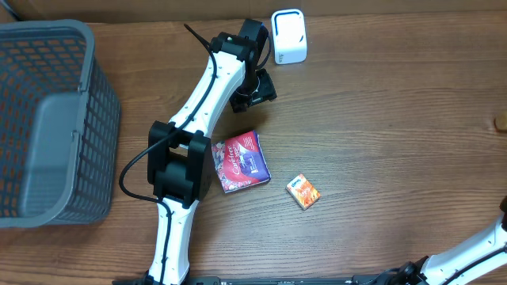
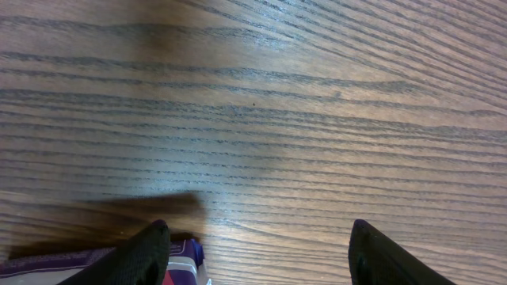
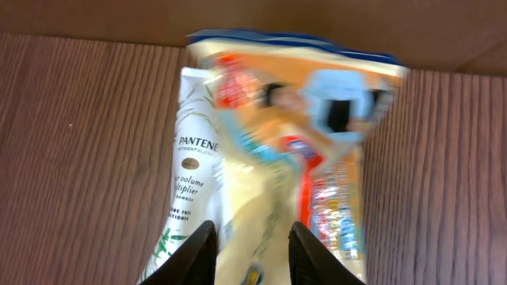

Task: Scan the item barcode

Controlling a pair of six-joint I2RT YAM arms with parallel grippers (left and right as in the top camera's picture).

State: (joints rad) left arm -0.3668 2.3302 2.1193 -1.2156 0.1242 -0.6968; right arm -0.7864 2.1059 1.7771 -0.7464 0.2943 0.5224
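Grey plastic mesh, the basket (image 1: 59,119) fills the left edge of the overhead view. Beside it the left arm (image 1: 200,99) stretches from the bottom edge to the upper middle. The left gripper (image 1: 253,87) hangs above the wooden table (image 1: 380,119), just lower left of the white scanner (image 1: 287,36). Its wrist view shows the jaws wide apart, holding nothing. The red-and-purple Carefree packet (image 1: 242,162) lies flat at centre, a small orange box (image 1: 303,191) to its right. Only the right wrist view shows the right gripper (image 3: 251,229). Its fingers are narrowly parted over a blurred orange-and-blue bag (image 3: 317,119) and a white Pantene sachet (image 3: 194,166); whether it grips either, I cannot tell.
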